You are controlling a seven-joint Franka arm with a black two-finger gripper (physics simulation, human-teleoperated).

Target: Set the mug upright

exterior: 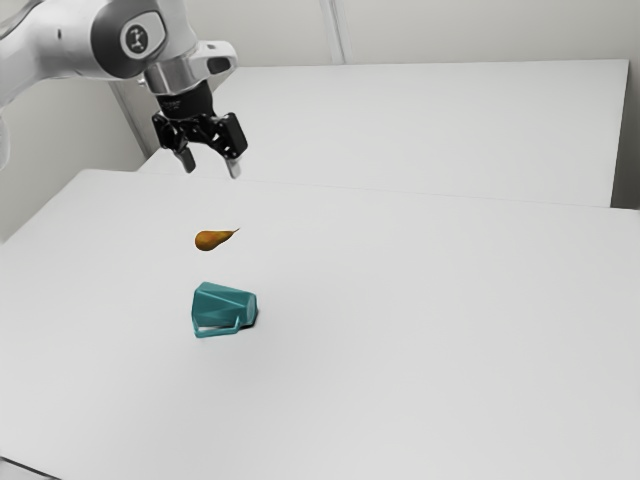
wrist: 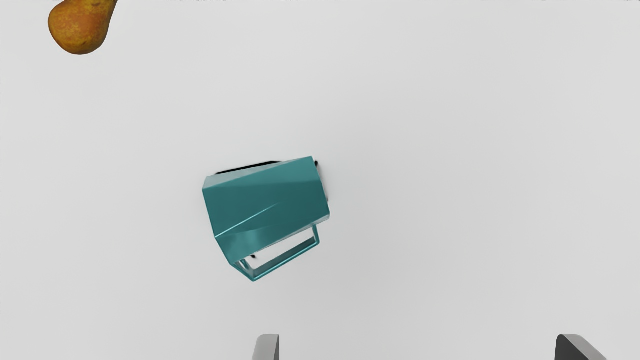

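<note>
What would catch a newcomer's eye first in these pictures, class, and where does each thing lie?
The teal mug stands out first, lying on its side on the plain white table. Next comes the orange-brown pear, which in the exterior view lies between the mug and the black end effector. That end effector hangs in the air toward the exterior view's upper left, its fingers apart.

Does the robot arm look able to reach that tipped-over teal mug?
Probably yes: the open gripper hangs above the table, nothing visibly blocks the mug, and the pear lies apart from it.
</note>
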